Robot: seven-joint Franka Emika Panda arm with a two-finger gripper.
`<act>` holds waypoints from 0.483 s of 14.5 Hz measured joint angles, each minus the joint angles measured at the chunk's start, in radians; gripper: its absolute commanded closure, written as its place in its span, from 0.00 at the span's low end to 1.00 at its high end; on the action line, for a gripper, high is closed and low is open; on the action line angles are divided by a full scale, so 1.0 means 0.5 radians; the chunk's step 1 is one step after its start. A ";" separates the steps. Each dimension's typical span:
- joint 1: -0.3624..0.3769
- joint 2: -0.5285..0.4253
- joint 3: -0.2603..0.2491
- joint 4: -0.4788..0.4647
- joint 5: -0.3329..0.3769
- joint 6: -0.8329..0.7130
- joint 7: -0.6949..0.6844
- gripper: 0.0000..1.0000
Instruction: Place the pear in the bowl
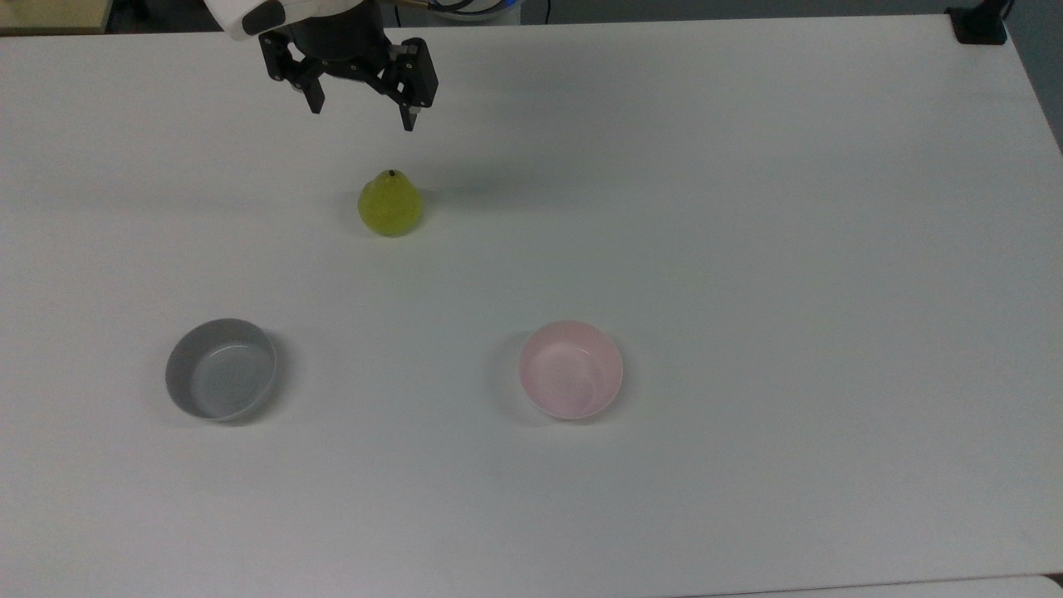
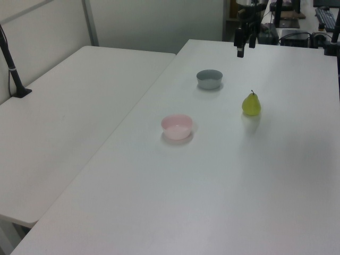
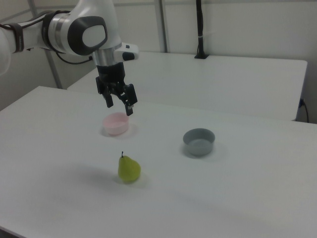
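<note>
The arm hangs its pincer (image 1: 362,110) downward, fingers spread and empty, above the upright pear (image 1: 390,204).

A small round grey bowl (image 1: 221,369) sits upright and empty on the white table (image 1: 747,249), in the lower left of the top view. In the left view, a second white table (image 2: 79,117) adjoins it at left, with a black post (image 2: 13,69) clamped at its far edge
</note>
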 measured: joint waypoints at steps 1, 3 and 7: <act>0.000 0.000 0.000 0.000 0.000 0.000 -0.002 0.00; -0.027 -0.001 -0.001 0.018 0.000 0.000 -0.003 0.00; -0.049 -0.001 -0.001 0.033 0.000 0.000 -0.019 0.00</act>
